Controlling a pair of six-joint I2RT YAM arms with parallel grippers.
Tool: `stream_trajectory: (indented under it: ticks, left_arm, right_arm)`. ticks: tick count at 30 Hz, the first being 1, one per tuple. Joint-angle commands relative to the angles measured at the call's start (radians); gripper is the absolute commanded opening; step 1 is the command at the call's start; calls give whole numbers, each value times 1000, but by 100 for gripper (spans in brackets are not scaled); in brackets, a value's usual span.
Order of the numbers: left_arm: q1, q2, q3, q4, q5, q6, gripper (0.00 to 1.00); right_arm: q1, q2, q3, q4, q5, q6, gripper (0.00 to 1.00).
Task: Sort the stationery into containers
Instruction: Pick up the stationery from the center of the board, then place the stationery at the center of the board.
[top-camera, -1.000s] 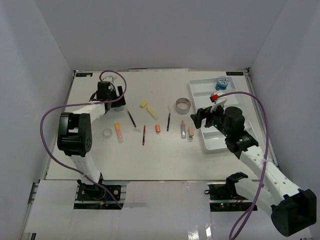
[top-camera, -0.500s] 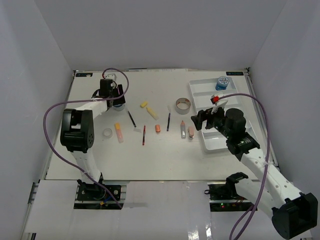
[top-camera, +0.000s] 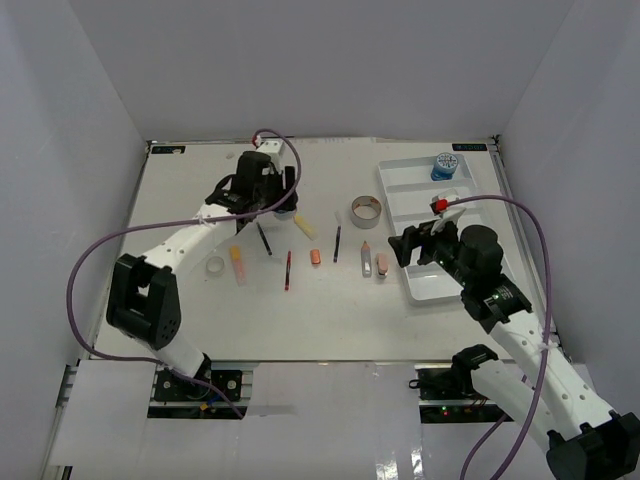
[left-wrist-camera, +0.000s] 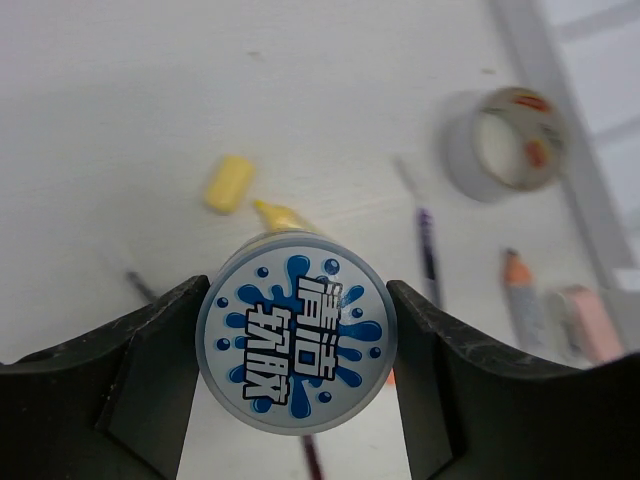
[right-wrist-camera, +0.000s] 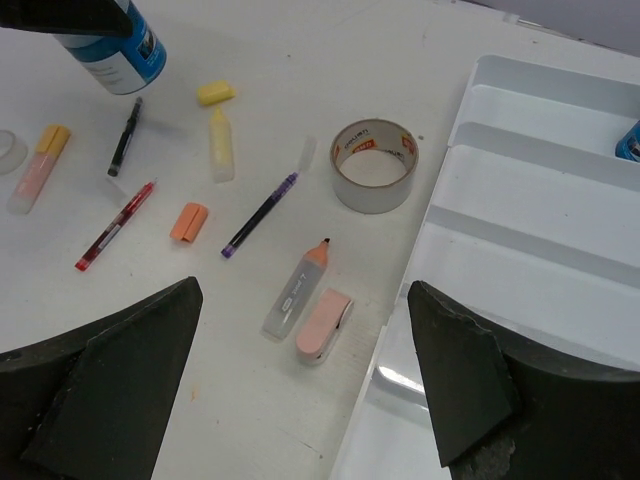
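— What's new on the left?

— A second back my left jaws stood wide at the far left of the worktop (top-camera: 330, 310), around the round blue-and-white plastic tub with the splash-print lid (left-wrist-camera: 296, 345). Now they have closed on it, one pad on each side of its wall, and my left arm (top-camera: 200, 225) has swung it toward the middle. The tub is off the surface, hanging above the small yellow eraser piece (left-wrist-camera: 228, 183) and a second yellow piece partly hidden behind it.

— And the right?

— Right jaws wide, holding nothing. They hover at the left edge of the white plastic tray with long compartments (top-camera: 430, 285), about where they were.

— What does that mean for the sort?

— Pick-up done, carry begun, by my reading. The tray is still well apart, off to the right. A matching tub (top-camera: 443, 166) already sits in its far compartment, so I'd guess this one goes beside it. The grey tape roll (top-camera: 366, 208) lies between. Pens and eraser pieces remain loose on the worktop.
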Motion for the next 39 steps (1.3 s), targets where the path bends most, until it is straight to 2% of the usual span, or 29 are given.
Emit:
stream_trajectory:
  ticks: [1, 7, 15, 21, 26, 28, 35, 39]
  left_arm:
    - [-130, -148, -29, -58, 22, -101, 43]
    - [-328, -183, -104, -74, -33, -198, 47]
    - [-521, -51, -115, -60, -153, -276, 55]
    - [-552, 21, -128, -43, -155, -304, 70]
    - [-554, 22, -136, -34, -161, -308, 92]
    - [-554, 18, -135, -31, -153, -315, 98]
    - [-548, -37, -133, -34, -174, -327, 98]
    - [-465, -117, -115, -57, -162, -330, 98]
  right_arm:
    - [6, -35, -1, -45, 15, 12, 90]
    - [6, -93, -41, -68, 9, 26, 90]
    - [6, -110, -47, -97, 22, 26, 90]
    - [6, -106, -54, -108, 14, 23, 90]
    - [9, -90, -53, -106, 17, 15, 90]
    - [8, -81, -50, -105, 9, 17, 90]
    - [31, -21, -22, -105, -35, 0, 90]
    - [95, 52, 14, -108, -43, -18, 90]
